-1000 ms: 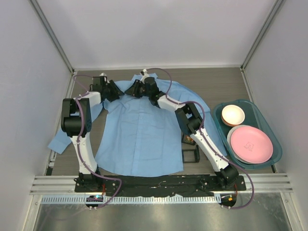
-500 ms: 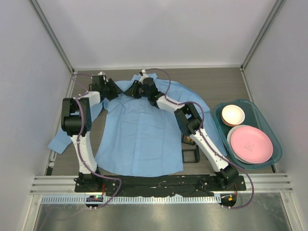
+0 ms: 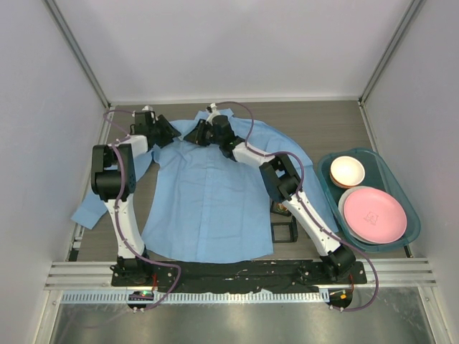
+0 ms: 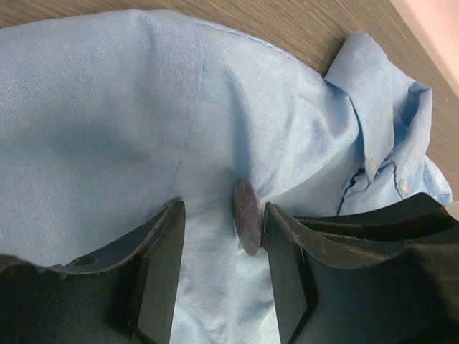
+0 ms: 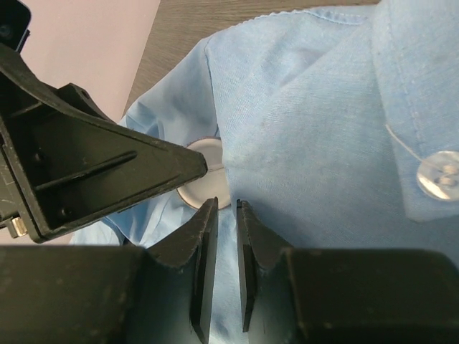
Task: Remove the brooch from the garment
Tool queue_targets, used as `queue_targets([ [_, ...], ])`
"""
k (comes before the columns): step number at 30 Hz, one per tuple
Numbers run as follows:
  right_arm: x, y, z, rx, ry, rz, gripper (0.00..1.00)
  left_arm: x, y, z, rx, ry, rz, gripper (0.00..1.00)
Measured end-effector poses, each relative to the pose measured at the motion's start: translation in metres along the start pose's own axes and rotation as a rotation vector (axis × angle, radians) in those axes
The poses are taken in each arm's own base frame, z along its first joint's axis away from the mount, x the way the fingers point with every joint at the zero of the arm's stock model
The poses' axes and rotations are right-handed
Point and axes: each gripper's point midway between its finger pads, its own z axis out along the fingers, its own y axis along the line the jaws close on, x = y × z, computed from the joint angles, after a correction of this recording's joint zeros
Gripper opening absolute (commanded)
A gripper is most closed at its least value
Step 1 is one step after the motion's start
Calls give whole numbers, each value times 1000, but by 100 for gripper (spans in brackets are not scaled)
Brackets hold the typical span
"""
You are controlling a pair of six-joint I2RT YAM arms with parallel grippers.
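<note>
**Left tool spread around the brooch, right tool almost closed beside it**

The shirt (image 3: 208,201) lies flat and face up on the counter (image 3: 330,122), collar (image 4: 373,107) at the far end, sleeves out to both sides; the brooch (image 4: 247,216) sits on the shirt's shoulder area near the collar, on the left arm's side. From the left wrist it shows as a small round disc seen nearly edge-on, standing up from the cloth; from the right wrist it looks pale and round.

The left tool (image 4: 221,211) is low over the cloth with its fingers spread; the brooch stands between them, touching one finger (image 4: 287,236) and apart from the other.

The right tool (image 5: 224,208) comes in from the opposite side, just beside the brooch; its tips are nearly pressed together with only a thin slit between them. Its tips reach the disc's near edge, and they may have a fold of cloth between them, but the view is too tight to tell. The left tool's finger lies against the disc in this view too; a clear button (image 5: 439,175) shows on the collar to the right.

Well apart, at the counter's right side, a teal tray (image 3: 414,218) holds a pale bowl (image 3: 347,170) and a pink plate (image 3: 374,214).
</note>
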Motion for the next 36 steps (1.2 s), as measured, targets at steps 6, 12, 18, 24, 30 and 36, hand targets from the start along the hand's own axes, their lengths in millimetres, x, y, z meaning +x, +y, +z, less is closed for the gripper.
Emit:
queue_targets([
  [6,-6,5,1,-9,-13,-6,22,-5,-3,4,22,-12,-12,58],
  [12,-7,6,3,-13,-20,-9,22,-8,-3,4,26,-22,-24,55],
  [18,-2,4,6,-8,-17,-8,22,-13,2,6,24,-35,-36,48],
  [24,1,4,8,-10,-16,-8,23,-19,5,5,30,-50,-49,33],
  [30,3,4,10,-16,-20,43,23,-23,0,6,65,-63,-52,17],
  [36,1,6,13,-29,-39,116,24,-18,1,6,79,-55,-45,0],
])
